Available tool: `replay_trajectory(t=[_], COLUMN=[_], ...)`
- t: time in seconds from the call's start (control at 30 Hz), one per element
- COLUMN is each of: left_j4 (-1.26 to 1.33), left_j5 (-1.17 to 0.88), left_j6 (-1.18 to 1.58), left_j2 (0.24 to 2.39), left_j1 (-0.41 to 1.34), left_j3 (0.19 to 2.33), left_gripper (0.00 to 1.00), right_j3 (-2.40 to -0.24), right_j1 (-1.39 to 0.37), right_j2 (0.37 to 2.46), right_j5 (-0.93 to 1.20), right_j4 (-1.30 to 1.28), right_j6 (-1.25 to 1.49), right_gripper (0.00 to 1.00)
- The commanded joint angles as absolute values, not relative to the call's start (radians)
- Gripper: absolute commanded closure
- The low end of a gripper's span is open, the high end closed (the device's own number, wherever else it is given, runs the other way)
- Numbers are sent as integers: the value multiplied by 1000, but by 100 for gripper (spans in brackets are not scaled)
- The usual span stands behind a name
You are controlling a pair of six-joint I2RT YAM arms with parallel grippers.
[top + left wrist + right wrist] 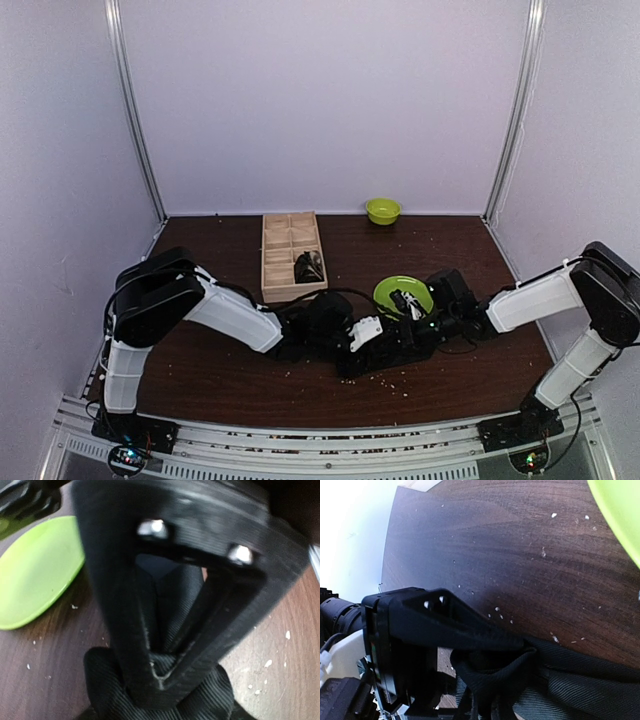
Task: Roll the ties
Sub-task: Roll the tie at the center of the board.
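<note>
A black ribbed tie [388, 360] lies bunched on the dark wooden table between the two arms, just in front of the green plate. In the left wrist view my left gripper [161, 680] points down into the tie [105, 680]. Its fingers [125, 630] meet at the tips, with fabric bulging on both sides. In the right wrist view my right gripper [520, 652] has its upper finger [470, 627] lying over a raised fold of the tie [580, 690]. The lower finger is hidden by cloth. From above, the left gripper [370, 336] and the right gripper [408, 318] nearly touch.
A flat green plate [403, 292] sits right behind the grippers. A wooden compartment box [290, 255] stands at the back left with a dark rolled tie [308, 267] in one cell. A small green bowl [382, 210] stands by the back wall. White crumbs dot the table.
</note>
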State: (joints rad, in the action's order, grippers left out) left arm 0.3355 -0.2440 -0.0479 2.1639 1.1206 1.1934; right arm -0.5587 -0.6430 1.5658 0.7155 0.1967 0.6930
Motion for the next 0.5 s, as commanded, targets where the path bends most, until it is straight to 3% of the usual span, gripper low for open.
replay_trajectory(t=[0.0, 0.23, 0.47], left_j4=[334, 624, 761], left_j5=[-241, -234, -228], left_j6=[-48, 6, 49], left_j2=[2138, 2098, 2151], left_j1=[1102, 1100, 1106], left_j3=[1169, 1059, 1043], left_gripper=[27, 11, 10], right_j3=[-495, -451, -458], right_j1=[-625, -560, -519], right_j2=[1596, 1582, 1617], right_j5=[650, 660, 609], right_j4=[169, 135, 64], right_j6=[686, 637, 543], right_gripper=[100, 100, 100])
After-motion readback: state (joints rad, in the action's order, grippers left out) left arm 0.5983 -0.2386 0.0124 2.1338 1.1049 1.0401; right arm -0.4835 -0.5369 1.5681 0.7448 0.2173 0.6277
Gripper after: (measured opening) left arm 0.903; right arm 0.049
